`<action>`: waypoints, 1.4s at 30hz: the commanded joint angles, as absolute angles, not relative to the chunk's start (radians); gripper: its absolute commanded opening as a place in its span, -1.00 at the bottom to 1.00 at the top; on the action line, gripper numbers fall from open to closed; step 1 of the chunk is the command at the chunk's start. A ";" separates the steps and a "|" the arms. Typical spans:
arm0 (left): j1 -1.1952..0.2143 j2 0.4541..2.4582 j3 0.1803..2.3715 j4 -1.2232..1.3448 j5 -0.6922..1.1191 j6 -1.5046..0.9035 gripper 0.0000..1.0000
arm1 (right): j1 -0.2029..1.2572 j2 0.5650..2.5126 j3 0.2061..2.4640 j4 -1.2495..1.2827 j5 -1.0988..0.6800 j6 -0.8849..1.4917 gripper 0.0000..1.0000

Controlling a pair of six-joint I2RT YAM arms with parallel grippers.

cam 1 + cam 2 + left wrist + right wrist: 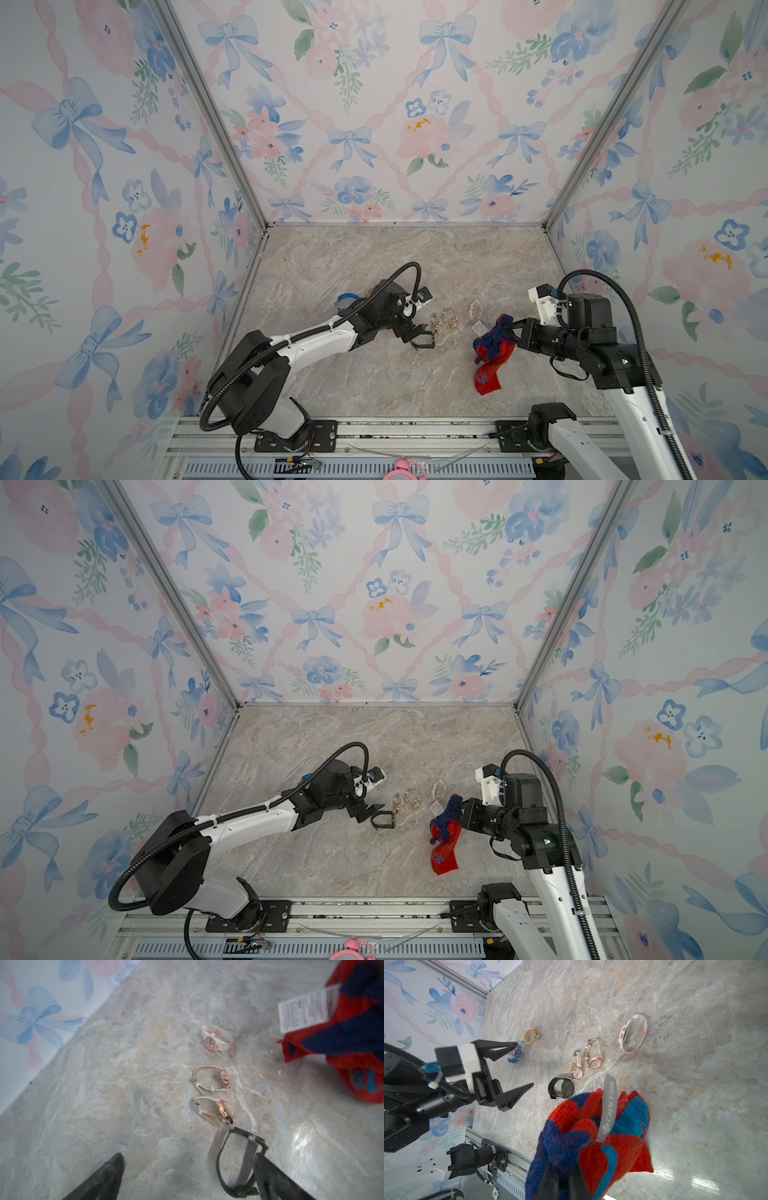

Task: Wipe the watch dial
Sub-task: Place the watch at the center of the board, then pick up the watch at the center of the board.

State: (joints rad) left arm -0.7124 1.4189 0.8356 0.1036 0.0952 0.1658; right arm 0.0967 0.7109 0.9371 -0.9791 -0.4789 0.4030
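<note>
Left gripper [371, 813] stands open beside black watch [384, 820], below frame centre.
To its right, right gripper [460, 810] clamps a red-and-blue cloth [444, 841]; two rose-gold watches [401, 805] lie between.

watch [563, 1088]: black | towel [623, 1147]: red, blue (tag [608, 1103] grey) | table [675, 1084]: beige marbled
</note>
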 commanded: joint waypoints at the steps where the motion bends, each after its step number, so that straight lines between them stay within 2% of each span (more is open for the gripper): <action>1: -0.618 1.325 0.823 0.108 -0.001 -0.199 0.96 | 0.082 0.706 0.983 -0.976 -0.483 0.403 -1.00; 4: -0.573 1.321 0.872 -0.014 0.001 -0.261 0.96 | 0.083 0.714 0.989 -0.967 -0.489 0.407 -1.00; 7: -0.573 1.384 0.972 -0.165 -0.025 -0.216 0.96 | 0.082 0.716 0.991 -0.956 -0.494 0.410 -1.00; 12: -0.539 1.522 1.062 -0.264 -0.060 -0.143 0.91 | 0.081 0.723 0.978 -0.930 -0.509 0.427 -1.00; 16: -0.535 1.661 1.155 -0.325 -0.175 0.040 0.89 | 0.081 0.723 0.972 -0.922 -0.518 0.431 -1.00; 21: -0.534 1.797 1.224 -0.353 -0.170 0.334 0.89 | 0.081 0.725 0.948 -0.911 -0.533 0.431 -1.00; 26: -0.524 1.821 1.235 -0.289 -0.153 0.508 0.94 | 0.082 0.721 0.930 -0.905 -0.541 0.434 -1.00; 31: -0.480 1.840 1.276 -0.324 -0.049 0.635 0.95 | 0.083 0.716 0.914 -0.914 -0.540 0.426 -1.00; 42: -0.419 1.940 1.349 -0.452 0.075 0.731 0.94 | 0.081 0.734 0.893 -0.901 -0.537 0.421 -1.00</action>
State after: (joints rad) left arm -0.4286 1.9198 1.3178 -0.3965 0.0204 0.6899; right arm 0.0921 0.7307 0.9073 -0.9253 -0.5171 0.4183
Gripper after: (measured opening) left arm 0.970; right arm 0.061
